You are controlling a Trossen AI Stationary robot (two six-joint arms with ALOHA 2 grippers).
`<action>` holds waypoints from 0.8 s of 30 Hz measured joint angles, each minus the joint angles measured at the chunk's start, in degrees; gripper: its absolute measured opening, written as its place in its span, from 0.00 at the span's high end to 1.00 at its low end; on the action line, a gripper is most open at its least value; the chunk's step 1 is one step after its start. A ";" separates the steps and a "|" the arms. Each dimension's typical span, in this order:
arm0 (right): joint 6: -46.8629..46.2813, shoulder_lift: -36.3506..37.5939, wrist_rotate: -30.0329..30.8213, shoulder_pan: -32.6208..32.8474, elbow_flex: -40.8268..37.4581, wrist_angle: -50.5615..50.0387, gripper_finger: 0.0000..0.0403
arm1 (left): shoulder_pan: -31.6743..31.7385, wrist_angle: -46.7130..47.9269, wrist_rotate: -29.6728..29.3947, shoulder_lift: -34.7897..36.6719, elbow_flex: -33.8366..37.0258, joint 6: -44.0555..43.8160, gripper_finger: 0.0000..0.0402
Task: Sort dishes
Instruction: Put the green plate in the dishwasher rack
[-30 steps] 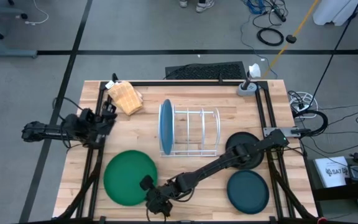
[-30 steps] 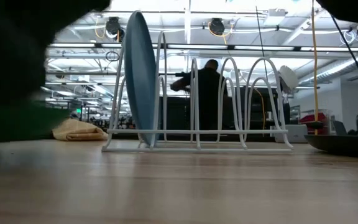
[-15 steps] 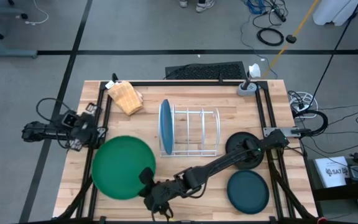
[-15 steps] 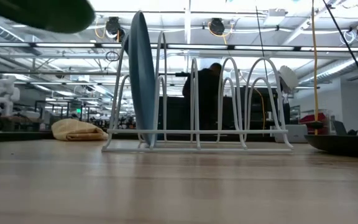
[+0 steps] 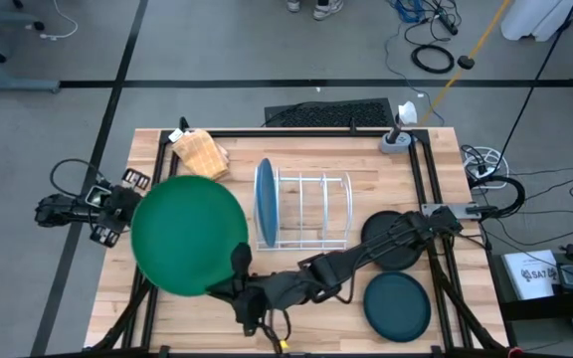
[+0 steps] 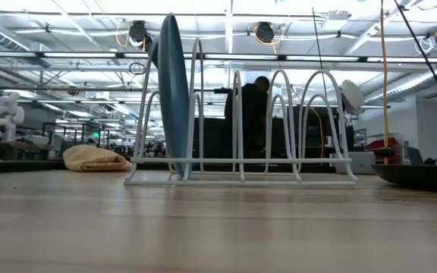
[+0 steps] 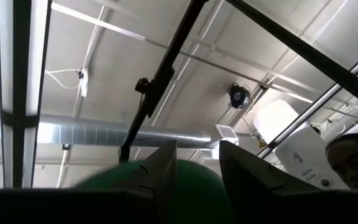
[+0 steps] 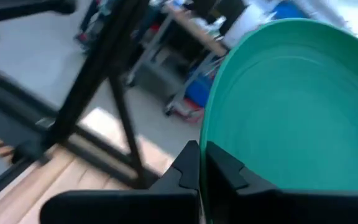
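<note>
Green plate (image 5: pixel 187 234): we have it lifted off the worktop (image 5: pixel 296 268), face up over the left front part, its rim pinched at the near edge.
Right jaws (image 5: pixel 239 267): closed on the green plate's rim; the right wrist view shows the fingers (image 8: pixel 188 171) clamped over the edge.
Step in hand, as we judge it: carry the plate to the white wire rack (image 5: pixel 311 209) and tip it upright into a free slot beside the light blue plate (image 5: pixel 265 202).
Doing it well: we should keep the pinch firm and line the edge up with the wires.
Right arm pose: stretched high across the front, reaching leftward.
Left jaws (image 7: pixel 194 171): parted, empty, off the left edge, pointing upward.
Black plate (image 5: pixel 386 239), dark teal plate (image 5: pixel 396 303): flat on the right side.
</note>
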State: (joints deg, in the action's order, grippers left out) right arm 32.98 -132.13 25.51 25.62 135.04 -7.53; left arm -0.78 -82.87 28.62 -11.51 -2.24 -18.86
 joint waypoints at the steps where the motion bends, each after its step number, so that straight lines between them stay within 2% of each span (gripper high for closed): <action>1: 0.37 0.33 0.49 0.00 0.00 1.54 1.00 | 0.00 0.02 0.01 0.00 0.00 -0.21 0.67; 6: 3.85 1.25 2.73 -0.02 -0.09 8.70 1.00 | 0.00 1.36 0.17 0.00 0.00 -0.22 0.67; 10: 6.91 2.79 7.55 0.33 -0.09 12.78 1.00 | 0.00 2.74 0.17 0.00 0.00 -0.19 0.67; 16: 8.97 5.77 9.88 0.33 -0.09 13.25 1.00 | 0.00 2.96 0.11 0.00 0.00 -0.36 0.67; 24: 9.68 9.15 14.97 -0.02 -0.09 6.92 1.00 | 0.00 5.73 -0.13 0.00 0.00 -1.86 0.67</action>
State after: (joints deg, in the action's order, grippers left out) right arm 42.65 -122.98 40.48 25.61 134.96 -0.61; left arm -0.78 -77.15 28.49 -11.51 -2.24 -20.72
